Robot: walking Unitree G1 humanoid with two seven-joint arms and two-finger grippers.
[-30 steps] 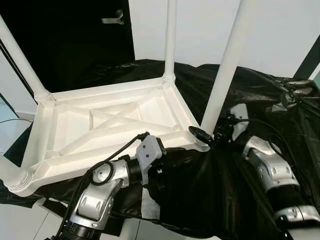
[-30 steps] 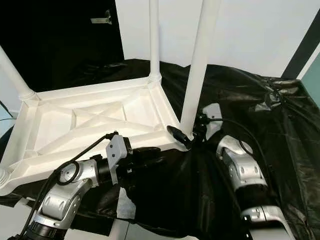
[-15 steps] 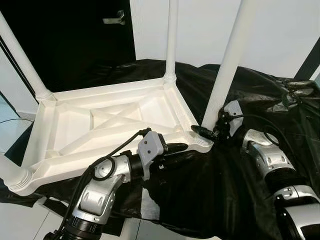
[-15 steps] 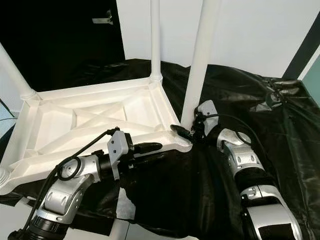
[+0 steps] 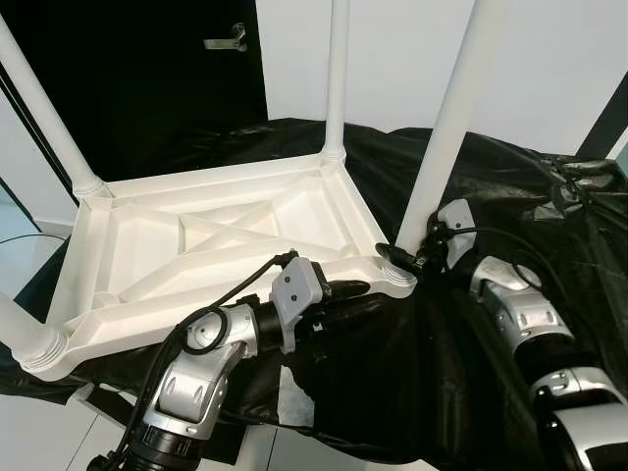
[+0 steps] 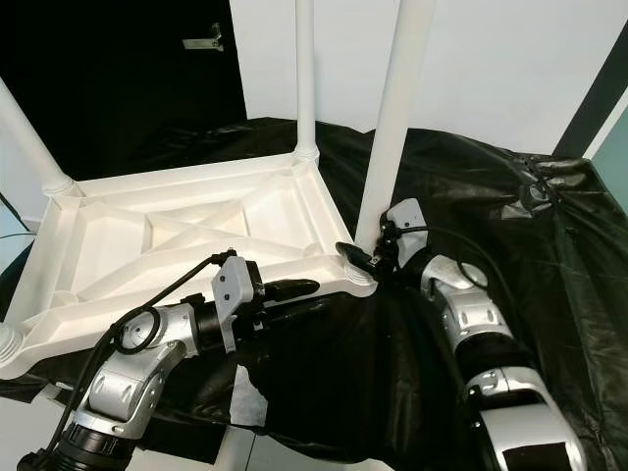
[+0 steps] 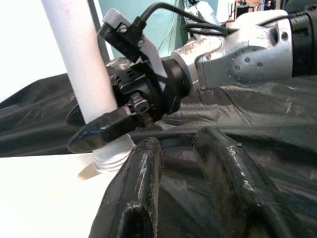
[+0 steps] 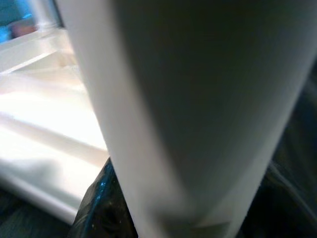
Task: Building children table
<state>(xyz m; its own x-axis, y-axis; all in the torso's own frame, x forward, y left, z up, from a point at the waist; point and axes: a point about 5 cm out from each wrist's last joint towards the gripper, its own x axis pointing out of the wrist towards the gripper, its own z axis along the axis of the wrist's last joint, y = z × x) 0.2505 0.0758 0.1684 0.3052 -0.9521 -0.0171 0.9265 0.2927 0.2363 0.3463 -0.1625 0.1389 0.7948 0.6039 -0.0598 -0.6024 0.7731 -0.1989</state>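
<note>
On black sheeting (image 5: 471, 177): upturned white table (image 5: 196, 245).

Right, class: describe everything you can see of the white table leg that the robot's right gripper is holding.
The table leg is a smooth white tube, plastic by its look, standing upright and running out of the top of the picture. Its ribbed foot sits in the near right corner socket of the upturned white tabletop. The right gripper clasps it low down, a black finger on each side. Black sheeting lies behind it.
</note>
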